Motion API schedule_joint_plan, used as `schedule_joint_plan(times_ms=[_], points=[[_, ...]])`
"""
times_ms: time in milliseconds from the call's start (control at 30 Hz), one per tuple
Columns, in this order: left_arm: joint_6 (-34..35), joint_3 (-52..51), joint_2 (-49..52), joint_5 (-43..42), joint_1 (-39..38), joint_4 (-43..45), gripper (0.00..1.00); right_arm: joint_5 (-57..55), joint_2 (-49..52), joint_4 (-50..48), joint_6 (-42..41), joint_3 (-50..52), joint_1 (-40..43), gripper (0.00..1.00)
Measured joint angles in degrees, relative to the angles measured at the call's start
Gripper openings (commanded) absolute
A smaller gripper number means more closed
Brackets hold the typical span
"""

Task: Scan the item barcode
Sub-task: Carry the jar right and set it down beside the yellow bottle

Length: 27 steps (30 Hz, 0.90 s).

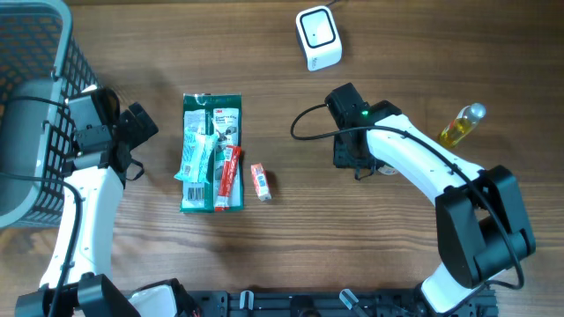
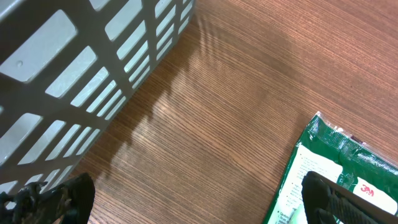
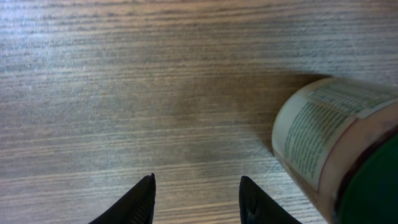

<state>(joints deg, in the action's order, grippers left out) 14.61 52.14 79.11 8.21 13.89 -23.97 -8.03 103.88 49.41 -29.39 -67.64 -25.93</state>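
A white barcode scanner [image 1: 317, 37] stands at the back of the table. My right gripper [image 1: 363, 169] [image 3: 197, 199] hangs low over bare wood, open, with nothing between its fingertips. Just to its right in the right wrist view lies a round container [image 3: 317, 140] with a printed label and a green end; the arm hides it in the overhead view. My left gripper [image 1: 139, 123] [image 2: 199, 202] is wide open next to the basket, its right finger [image 2: 336, 199] over the edge of a green packet [image 1: 211, 151] [image 2: 323, 162].
A grey mesh basket [image 1: 35, 97] [image 2: 74, 68] fills the left edge. On the green packet lie a pale tube [image 1: 197, 157] and a red tube [image 1: 227, 176]. A small red and white item [image 1: 261, 181] lies beside it. A yellow bottle [image 1: 462, 125] rests at the right.
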Motion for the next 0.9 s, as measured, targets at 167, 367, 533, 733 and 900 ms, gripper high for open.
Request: schedule_joint_plan(times_ms=[167,367,533,733,900], points=[[0.0,0.0,0.0,0.0,0.0,0.0,1.00,-2.7,0.0,0.7,0.0,0.0,0.0,0.45],[0.0,0.0,0.0,0.0,0.0,0.0,1.00,-10.7,0.0,6.3,-0.9,0.0,0.3,0.46],[0.0,0.0,0.0,0.0,0.0,0.0,1.00,-13.7,0.0,7.4,-2.8,0.0,3.8,0.49],[0.0,0.0,0.0,0.0,0.0,0.0,1.00,-14.6,0.0,8.2,-2.7,0.0,10.6,0.49],[0.0,0.0,0.0,0.0,0.0,0.0,1.00,-11.7,0.0,9.8,1.3,-2.5,11.5,0.52]])
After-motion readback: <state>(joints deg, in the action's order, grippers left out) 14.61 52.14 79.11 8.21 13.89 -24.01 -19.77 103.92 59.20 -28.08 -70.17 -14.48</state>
